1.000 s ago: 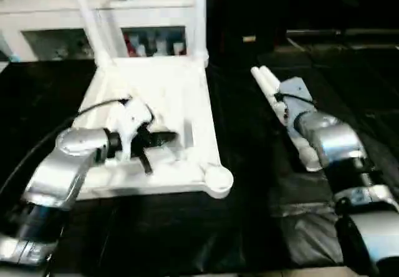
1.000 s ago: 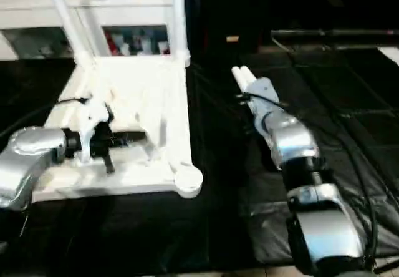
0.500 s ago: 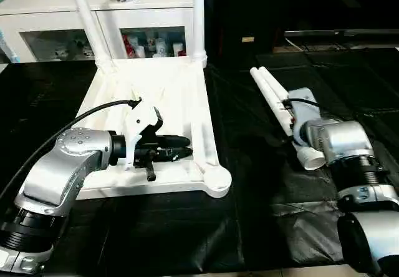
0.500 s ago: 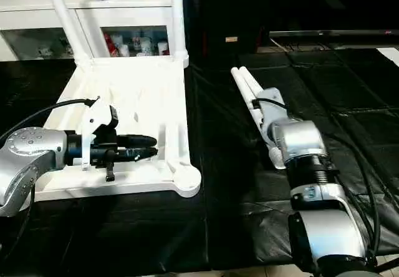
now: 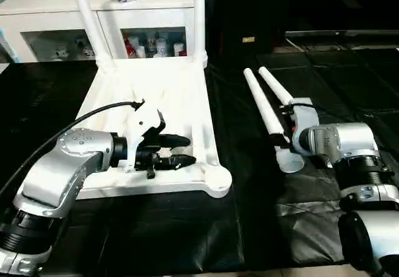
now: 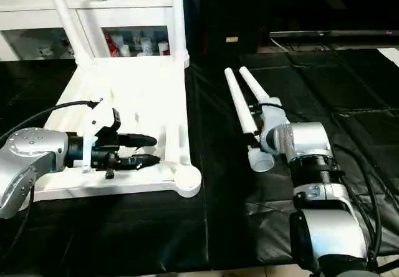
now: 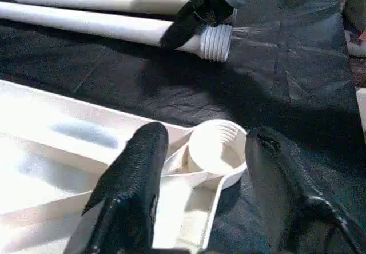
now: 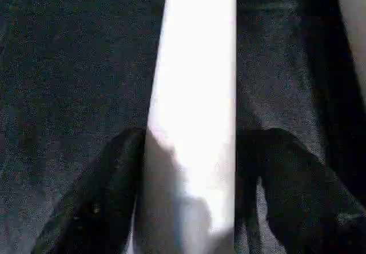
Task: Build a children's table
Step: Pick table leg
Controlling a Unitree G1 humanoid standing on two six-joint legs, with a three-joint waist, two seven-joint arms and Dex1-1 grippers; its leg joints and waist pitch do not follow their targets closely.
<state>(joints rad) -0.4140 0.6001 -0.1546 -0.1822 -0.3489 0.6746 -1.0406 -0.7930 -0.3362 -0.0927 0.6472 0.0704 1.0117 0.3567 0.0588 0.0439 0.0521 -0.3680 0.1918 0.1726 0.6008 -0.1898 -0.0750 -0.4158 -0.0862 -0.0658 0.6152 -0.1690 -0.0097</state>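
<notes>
Head views: the upturned table top lay on black sheeting, two legs standing in its far corners before a white cabinet. The left gripper, fingers apart, hung over its near edge. Left wrist view: fingers flanked an empty corner socket. Right wrist view: the right gripper clasped one loose leg.

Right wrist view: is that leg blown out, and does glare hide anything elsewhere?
Right wrist view: the leg between the black fingers is washed out to flat white, its surface detail lost. Left eye view: the table top glares, ribs faint. Left wrist view: the empty corner socket reads clearly.
</notes>
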